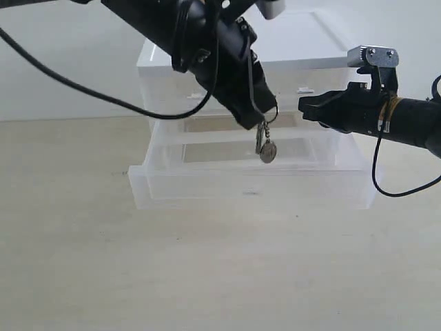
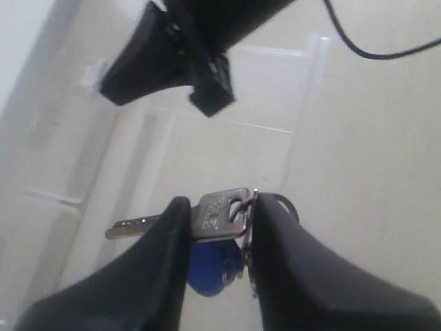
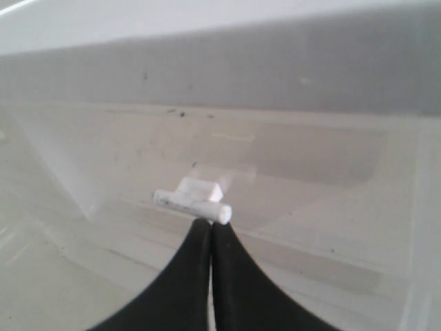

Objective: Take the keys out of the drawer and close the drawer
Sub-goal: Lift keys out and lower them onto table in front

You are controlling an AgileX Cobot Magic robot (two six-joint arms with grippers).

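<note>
Fingers (image 2: 155, 269) of our left gripper (image 2: 220, 207) pinch the keys (image 2: 207, 218) by one flat head. We judge them light and slippery. Our right gripper (image 3: 211, 227) is pressed together.

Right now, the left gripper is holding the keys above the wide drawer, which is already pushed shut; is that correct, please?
Not quite: the drawer is pulled out and open, as the exterior view shows. The left gripper does hold the keys above it.
</note>
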